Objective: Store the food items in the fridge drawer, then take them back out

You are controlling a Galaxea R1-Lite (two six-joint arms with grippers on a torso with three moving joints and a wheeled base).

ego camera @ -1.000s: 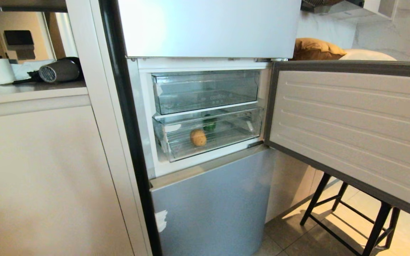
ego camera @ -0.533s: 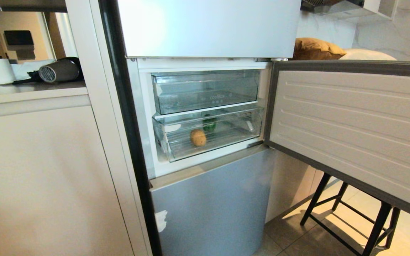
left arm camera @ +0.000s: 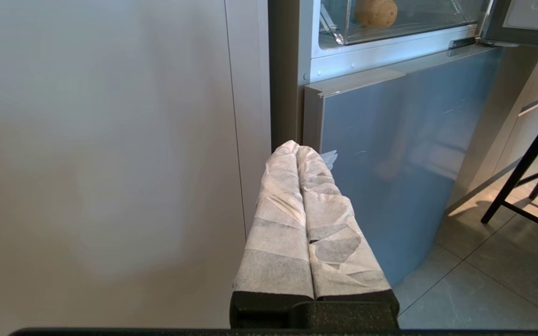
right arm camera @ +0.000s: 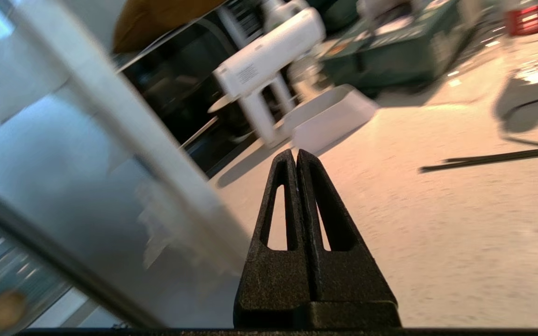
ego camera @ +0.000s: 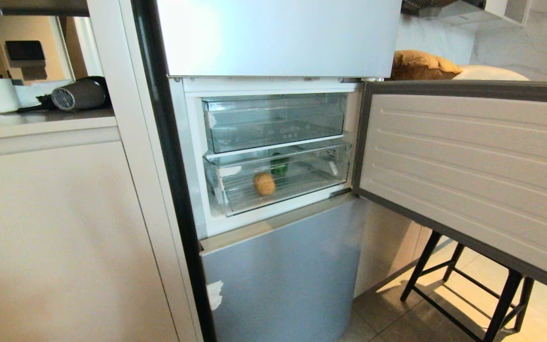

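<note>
Clear plastic walls of the fridge drawer [ego camera: 302,183] enclose the potato [ego camera: 264,184] near the front, with the bell pepper [ego camera: 280,166] just behind it. Neither arm shows from the head. The left gripper [left arm camera: 297,148], wrapped in white cloth, and the right gripper [right arm camera: 296,153] both have fingers pressed together, empty.

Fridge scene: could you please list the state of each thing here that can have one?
Fridge door: swung open.
Lower drawer: pushed in, holding food.
Upper drawer: pushed in, nothing seen inside.
Potato: lying in the lower drawer.
Pepper: behind the potato, same drawer.
Left gripper: shut, holding nothing.
Right gripper: shut, holding nothing.
</note>
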